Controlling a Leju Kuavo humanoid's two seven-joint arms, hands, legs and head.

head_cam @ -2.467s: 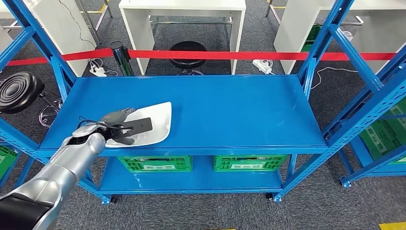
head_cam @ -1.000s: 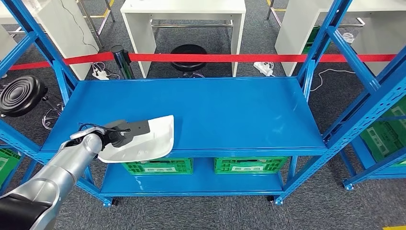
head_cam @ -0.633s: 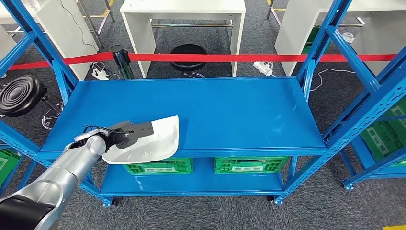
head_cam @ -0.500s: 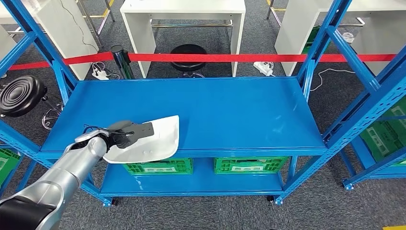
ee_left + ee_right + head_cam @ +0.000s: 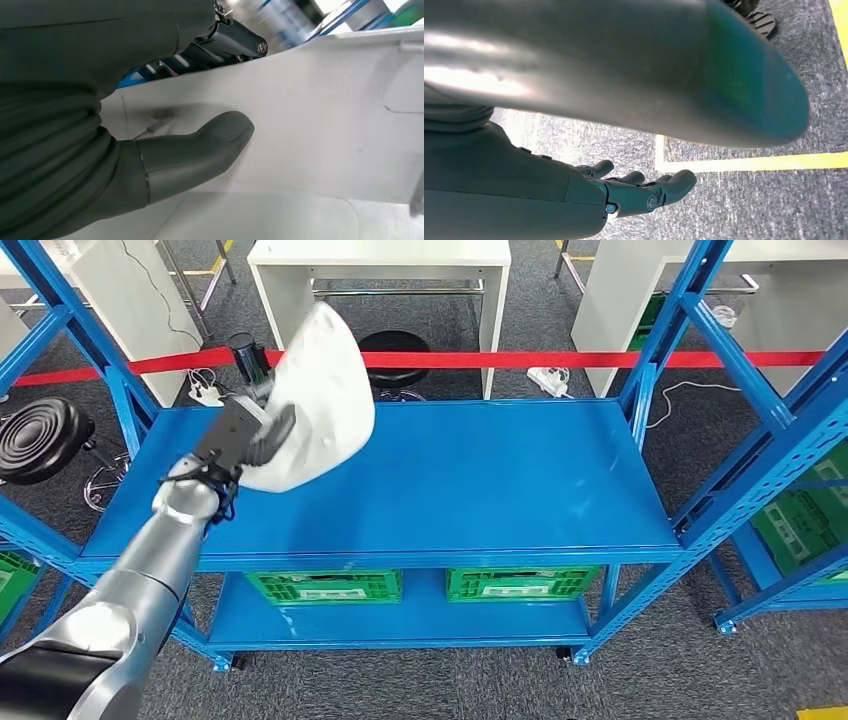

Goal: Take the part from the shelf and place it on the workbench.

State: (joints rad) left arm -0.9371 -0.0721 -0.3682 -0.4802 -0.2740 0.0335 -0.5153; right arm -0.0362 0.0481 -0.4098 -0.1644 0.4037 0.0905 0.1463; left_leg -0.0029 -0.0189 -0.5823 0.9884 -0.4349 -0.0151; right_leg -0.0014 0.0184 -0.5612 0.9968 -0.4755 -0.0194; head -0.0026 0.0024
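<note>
The part (image 5: 318, 400) is a white curved plastic shell. My left hand (image 5: 243, 438) grips it by its lower edge and holds it tilted up in the air above the left end of the blue shelf (image 5: 480, 480). In the left wrist view my grey thumb (image 5: 200, 147) presses flat against the part's white surface (image 5: 320, 125), with dark fingers behind its rim. My right hand (image 5: 634, 192) hangs over grey carpet, fingers loosely apart and nothing in them.
Blue uprights (image 5: 690, 320) frame the shelf on both sides. Two green crates (image 5: 325, 583) sit on the lower level. Beyond it run a red barrier tape (image 5: 560, 358), white tables (image 5: 380, 260) and black stools (image 5: 40, 430). A yellow floor line (image 5: 749, 162) crosses the carpet.
My left hand has lifted the part off the shelf's front left, swinging it up and back so that it now stands tilted high above the surface.
</note>
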